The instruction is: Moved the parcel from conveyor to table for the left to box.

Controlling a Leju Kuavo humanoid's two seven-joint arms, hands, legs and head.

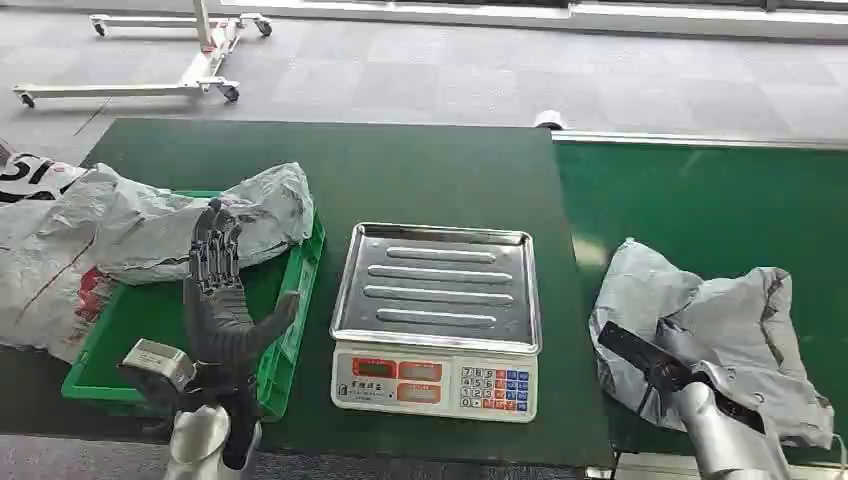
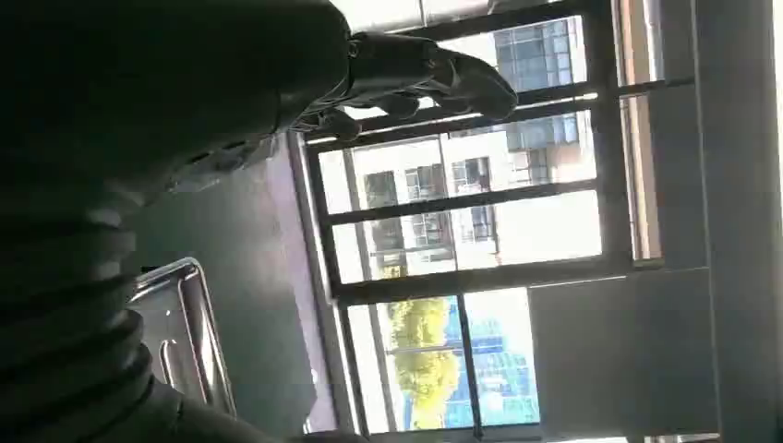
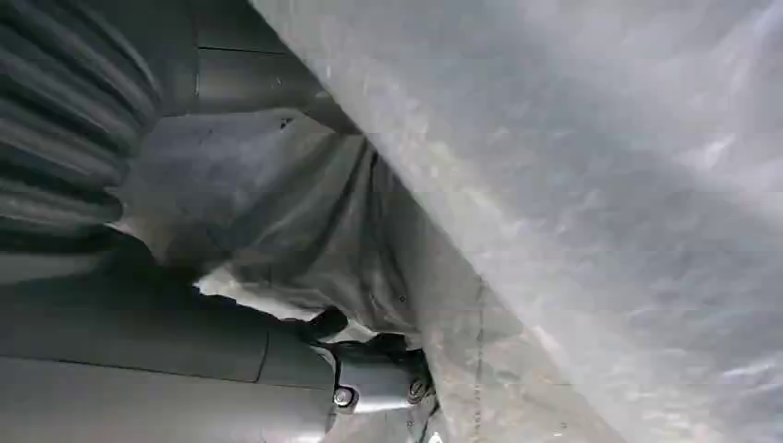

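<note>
Parcel (image 1: 700, 330), a crumpled grey poly bag, lies on the green conveyor (image 1: 720, 200) at my right, near its front edge. My right hand (image 1: 650, 362) is at the parcel's near side, dark fingers touching the plastic. In the right wrist view the grey film (image 3: 572, 185) is right up against the cam and a finger (image 3: 369, 383) is pressed into a fold, but I can't tell if the hand is clamped on the bag or just resting against it.

To the left of the conveyor is the dark green desk (image 1: 400, 170). Scale (image 1: 436, 318) sits mid-desk w/ a bare steel pan, keypad facing me. Further left is a green crate (image 1: 290, 320), w/ two more grey bags: one (image 1: 215, 225) draped across the crate's far rim, a bigger one (image 1: 45, 270) spilling over its left side, red print showing.

My left hand (image 1: 222, 290) is raised over the crate, fingers straight up and apart, thumb out toward the scale, holding nothing. Left wrist cam shows the fingers (image 2: 434, 78) against bright windows.

Beyond the desk: grey floor and a white wheeled frame (image 1: 200, 60).
</note>
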